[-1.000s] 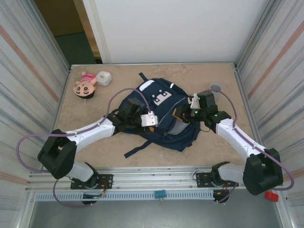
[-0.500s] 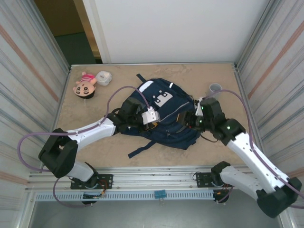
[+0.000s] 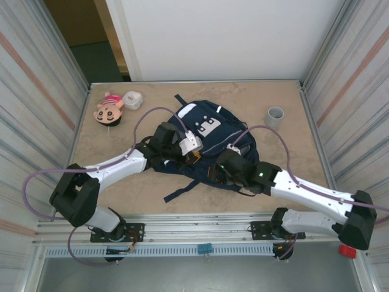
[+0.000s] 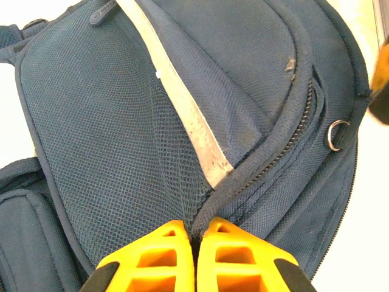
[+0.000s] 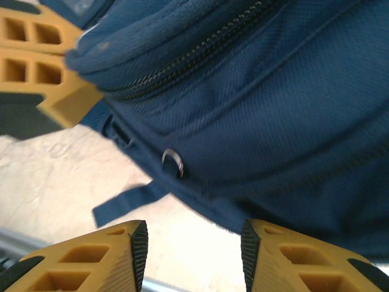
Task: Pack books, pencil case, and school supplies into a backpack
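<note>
Beige table, ribbed walls — backpack central

Robot lab cell: alu rail frame, striped panel walls, beige bench top.

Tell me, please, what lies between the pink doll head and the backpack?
In the top view, a small white object sits close beside the doll head; from it to the backpack the table is bare.
</note>
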Robot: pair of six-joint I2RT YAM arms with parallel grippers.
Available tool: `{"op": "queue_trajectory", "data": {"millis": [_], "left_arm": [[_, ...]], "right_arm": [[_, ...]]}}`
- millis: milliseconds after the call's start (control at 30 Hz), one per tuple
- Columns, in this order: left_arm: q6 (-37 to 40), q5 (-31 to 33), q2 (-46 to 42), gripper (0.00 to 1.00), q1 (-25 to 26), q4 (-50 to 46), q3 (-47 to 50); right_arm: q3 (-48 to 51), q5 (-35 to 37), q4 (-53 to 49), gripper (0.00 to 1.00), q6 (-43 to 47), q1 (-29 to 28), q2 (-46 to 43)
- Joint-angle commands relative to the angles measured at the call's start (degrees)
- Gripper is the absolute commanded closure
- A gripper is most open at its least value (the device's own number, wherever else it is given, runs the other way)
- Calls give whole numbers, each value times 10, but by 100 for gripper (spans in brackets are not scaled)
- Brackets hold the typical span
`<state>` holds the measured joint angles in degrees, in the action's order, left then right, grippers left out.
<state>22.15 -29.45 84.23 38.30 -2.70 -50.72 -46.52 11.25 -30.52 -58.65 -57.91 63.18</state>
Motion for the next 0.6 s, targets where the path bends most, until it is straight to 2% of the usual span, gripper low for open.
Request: {"op": "queue_trajectory", "data": {"millis": [0,200,400,567], "left_arm": [[-37,-43,-1,100,-2,17,-25],[-42,-54,-1,100,-2,18,-29],[-39,-51,-3,100,-3,12,-32],[-33,-44,-6,100,-8,5,-28]], "right_arm": [[9,63,62,54,-16,-4,28],[8,142,86,57,-8,-17,78],[-13,234,21,75,-18,-23,102],[-9,258,-17,86,-18,-26,73]]}}
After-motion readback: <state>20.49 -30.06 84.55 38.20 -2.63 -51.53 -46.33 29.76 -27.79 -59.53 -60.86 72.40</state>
